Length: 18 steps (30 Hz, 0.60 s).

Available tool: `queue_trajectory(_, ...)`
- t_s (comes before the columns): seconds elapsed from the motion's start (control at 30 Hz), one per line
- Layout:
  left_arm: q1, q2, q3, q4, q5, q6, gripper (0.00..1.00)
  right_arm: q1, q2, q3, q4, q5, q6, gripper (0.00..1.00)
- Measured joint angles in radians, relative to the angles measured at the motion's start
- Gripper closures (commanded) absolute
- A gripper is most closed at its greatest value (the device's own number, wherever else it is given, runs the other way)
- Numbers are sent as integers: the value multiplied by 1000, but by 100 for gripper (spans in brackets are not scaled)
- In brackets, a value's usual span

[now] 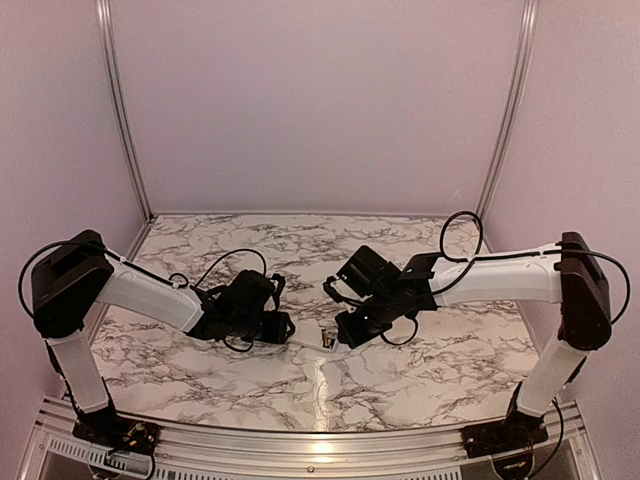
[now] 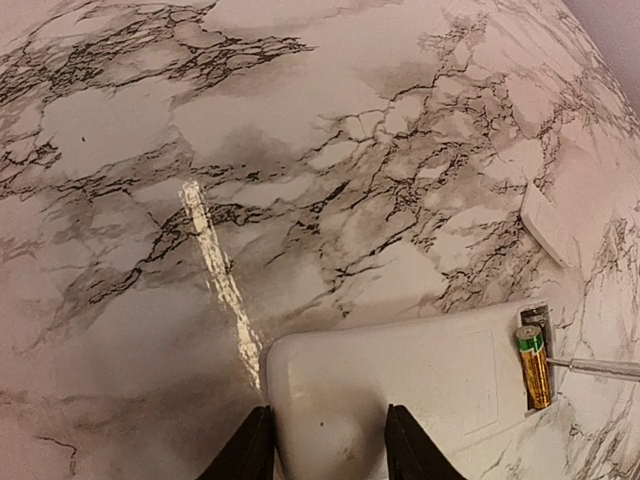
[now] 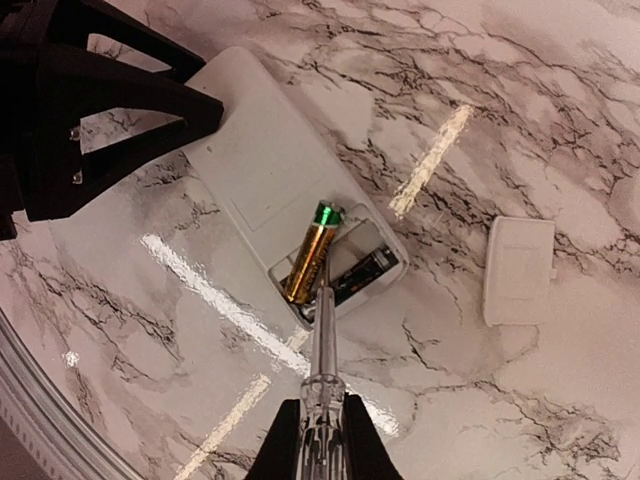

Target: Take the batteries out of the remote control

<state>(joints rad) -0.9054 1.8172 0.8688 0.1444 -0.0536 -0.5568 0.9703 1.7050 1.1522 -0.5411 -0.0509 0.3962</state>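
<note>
Gold battery [image 3: 310, 252] sits askew in the remote's [image 3: 290, 160] open bay, dark battery [image 3: 360, 275] beside it. Remote is flat on the table [image 3: 500, 120]. Left gripper [image 2: 328, 440] is clamped on its far end. Right gripper [image 3: 322, 415] pinches a clear tool [image 3: 322, 350], tip between the batteries. Cover [image 3: 518, 270] lies apart.

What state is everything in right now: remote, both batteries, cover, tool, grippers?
remote control: compartment open, one end clamped.
gold battery: in the compartment, askew.
dark battery: seated in the compartment.
battery cover: off, flat on the table, apart from the remote control.
tool: gripped, tip in the compartment beside the gold battery.
left gripper: shut on the remote control.
right gripper: shut on the tool.
</note>
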Motion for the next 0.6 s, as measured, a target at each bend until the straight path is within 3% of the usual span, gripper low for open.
queue_trajectory(0.6,-3,0,0,0,-9,-1,61,71,13,80,-30,62,23,100)
